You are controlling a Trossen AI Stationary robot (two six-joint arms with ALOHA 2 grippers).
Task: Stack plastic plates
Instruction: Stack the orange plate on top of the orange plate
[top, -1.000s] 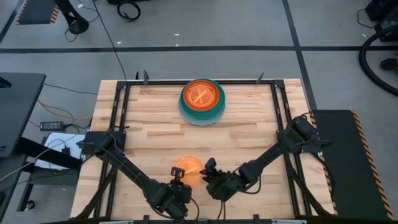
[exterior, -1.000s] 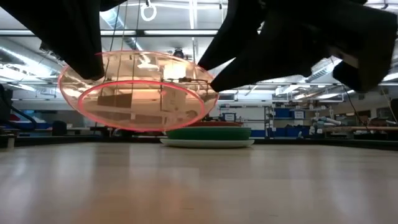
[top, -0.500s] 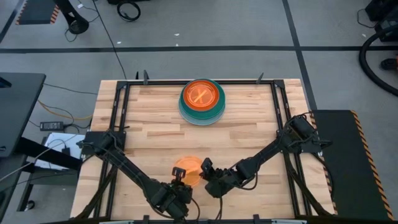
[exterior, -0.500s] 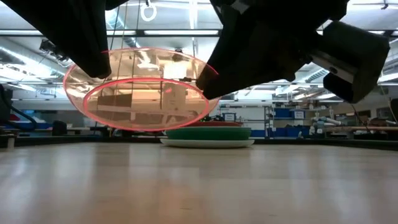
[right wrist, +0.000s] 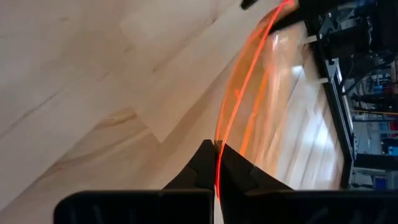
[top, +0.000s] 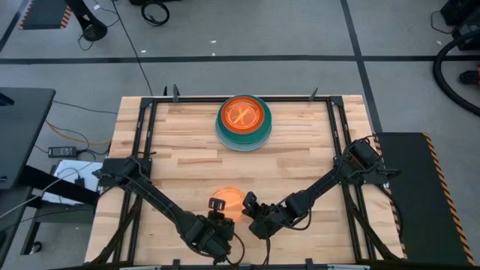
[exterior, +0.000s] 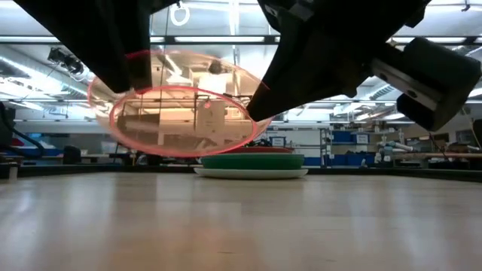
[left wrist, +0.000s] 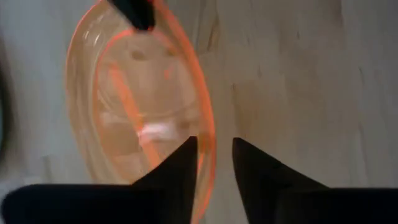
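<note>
A small translucent orange plate point(top: 229, 202) point(exterior: 181, 105) hangs tilted above the table near its front edge, between my two grippers. My right gripper point(top: 246, 204) point(right wrist: 216, 148) is shut on the plate's right rim. My left gripper point(top: 217, 219) point(left wrist: 214, 149) stands open at the plate's near-left rim, which runs between its fingers. The other plastic plates form a stack point(top: 244, 120) point(exterior: 252, 162) at the far middle of the table, with an orange one on top of green and pale ones. My right gripper pinches the orange plate's rim point(right wrist: 219, 138) between its two fingers, on the plate's right side. The fingers come from the table's right, slanting down. The plate is lifted clear of the table and tilted. My left gripper has the rim point(left wrist: 208, 144) between its open fingers; whether they touch it, I cannot tell.
A black frame point(top: 150, 112) runs along the table's edges. Bare wood point(top: 300, 165) lies between the held plate and the stack.
My right gripper has closed on the orange plate's right rim and taken hold of it. The plate stays lifted and has shifted a little toward the right.
</note>
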